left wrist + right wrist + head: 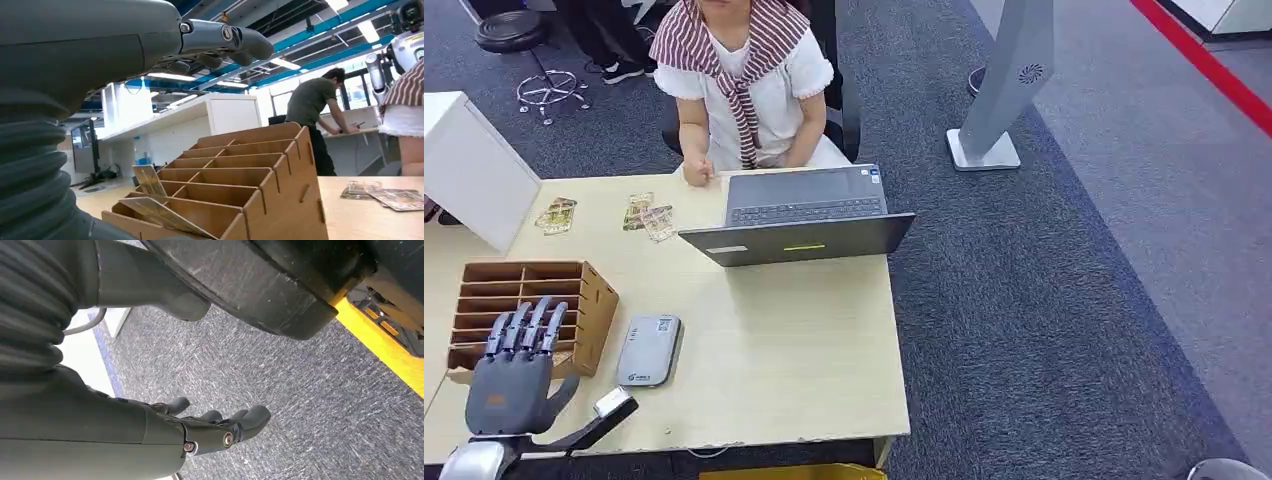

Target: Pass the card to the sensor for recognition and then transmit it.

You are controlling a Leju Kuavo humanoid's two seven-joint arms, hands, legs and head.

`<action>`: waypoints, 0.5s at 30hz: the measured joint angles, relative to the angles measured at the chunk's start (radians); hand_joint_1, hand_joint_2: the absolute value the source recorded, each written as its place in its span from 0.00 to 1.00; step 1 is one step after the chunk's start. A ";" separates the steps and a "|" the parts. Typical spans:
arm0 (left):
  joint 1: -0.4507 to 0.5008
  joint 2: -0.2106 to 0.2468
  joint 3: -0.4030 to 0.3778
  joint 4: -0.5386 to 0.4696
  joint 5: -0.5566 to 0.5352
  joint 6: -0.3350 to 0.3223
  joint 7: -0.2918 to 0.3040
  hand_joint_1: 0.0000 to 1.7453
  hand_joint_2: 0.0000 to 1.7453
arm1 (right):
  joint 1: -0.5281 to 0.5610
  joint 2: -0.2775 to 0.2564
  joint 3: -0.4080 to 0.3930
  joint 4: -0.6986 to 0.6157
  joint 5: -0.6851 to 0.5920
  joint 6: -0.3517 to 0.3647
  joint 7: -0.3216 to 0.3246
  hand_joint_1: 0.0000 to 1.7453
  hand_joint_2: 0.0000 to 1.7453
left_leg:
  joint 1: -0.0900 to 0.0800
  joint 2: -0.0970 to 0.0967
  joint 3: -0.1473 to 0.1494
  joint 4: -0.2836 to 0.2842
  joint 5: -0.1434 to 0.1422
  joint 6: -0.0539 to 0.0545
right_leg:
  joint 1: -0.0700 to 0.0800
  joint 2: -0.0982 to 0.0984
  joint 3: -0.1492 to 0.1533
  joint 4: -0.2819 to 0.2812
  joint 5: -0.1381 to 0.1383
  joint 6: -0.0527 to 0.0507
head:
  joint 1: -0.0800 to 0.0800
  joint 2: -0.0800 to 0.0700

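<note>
My left hand (516, 375) hovers with fingers stretched out and apart over the near end of a wooden slotted card holder (529, 305) at the table's left front, holding nothing. In the left wrist view the fingers (232, 41) reach above the holder (260, 170), where a card (148, 179) stands in one slot and another card (162, 216) leans in the nearest slot. A flat grey sensor (649, 350) lies just right of the holder. My right hand (150, 435) hangs beside my body over the carpet, fingers loosely extended and empty.
A person sits behind the table (804, 370) at an open laptop (804, 215). Loose cards (556, 215) and more cards (649, 217) lie at the far left. A white box (469, 165) stands at the left edge. A white floor stand (1009, 80) is off to the right.
</note>
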 joint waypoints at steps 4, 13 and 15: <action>-0.004 0.000 0.010 0.012 0.000 0.003 0.003 0.00 1.00 | -0.001 0.000 0.000 0.000 0.000 0.001 0.000 0.00 1.00 | 0.000 0.000 0.000 0.000 0.000 0.000 | 0.000 0.000 0.000 0.000 0.000 0.000 | 0.000 0.000; -0.020 0.000 0.050 0.046 0.011 0.004 0.016 0.00 1.00 | -0.002 0.000 0.000 0.000 0.019 0.007 0.000 0.00 1.00 | 0.000 0.000 0.000 0.000 0.000 0.000 | 0.000 0.000 0.000 0.000 0.000 0.000 | 0.000 0.000; -0.021 0.000 0.056 0.055 0.012 0.003 0.016 0.00 1.00 | -0.002 0.000 0.000 0.000 0.020 0.008 0.000 0.00 1.00 | 0.000 0.000 0.000 0.000 0.000 0.000 | 0.000 0.000 0.000 0.000 0.000 0.000 | 0.000 0.000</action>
